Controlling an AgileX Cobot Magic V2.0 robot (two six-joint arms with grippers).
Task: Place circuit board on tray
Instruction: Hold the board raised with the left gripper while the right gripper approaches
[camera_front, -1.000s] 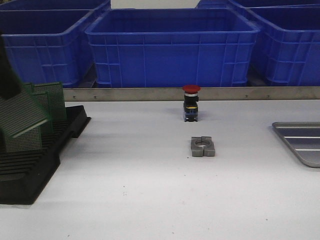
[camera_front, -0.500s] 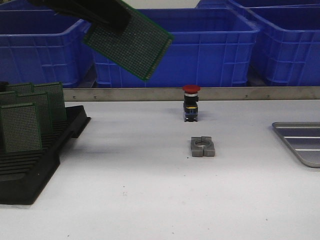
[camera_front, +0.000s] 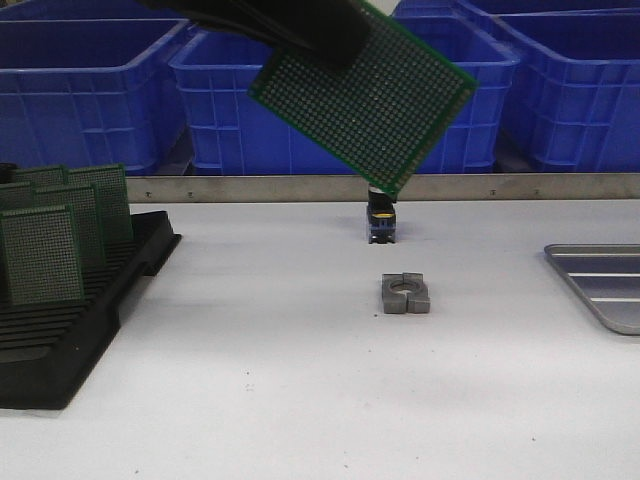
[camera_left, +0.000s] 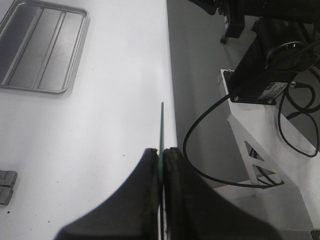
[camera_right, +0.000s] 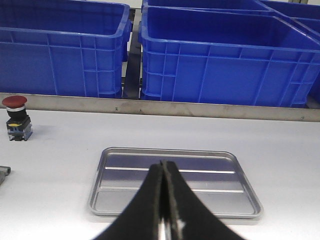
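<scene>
My left gripper (camera_front: 310, 30) is shut on a green perforated circuit board (camera_front: 365, 95) and holds it tilted, high above the table's middle. In the left wrist view the board (camera_left: 162, 125) shows edge-on, clamped at the gripper (camera_left: 161, 150). The silver-grey tray (camera_front: 600, 285) lies at the right edge of the table, empty; it also shows in the left wrist view (camera_left: 42, 47) and the right wrist view (camera_right: 175, 182). My right gripper (camera_right: 163, 162) is shut and empty, in front of the tray; it is out of the front view.
A black slotted rack (camera_front: 60, 330) with several upright green boards (camera_front: 40, 255) stands at the left. A red-capped push button (camera_front: 381, 222) and a grey metal clamp block (camera_front: 405, 293) sit mid-table. Blue bins (camera_front: 340, 95) line the back behind a metal rail.
My left gripper has lifted the circuit board out of the rack and carried it up and to the right, over the middle of the table. The tray, button and block have not moved.
</scene>
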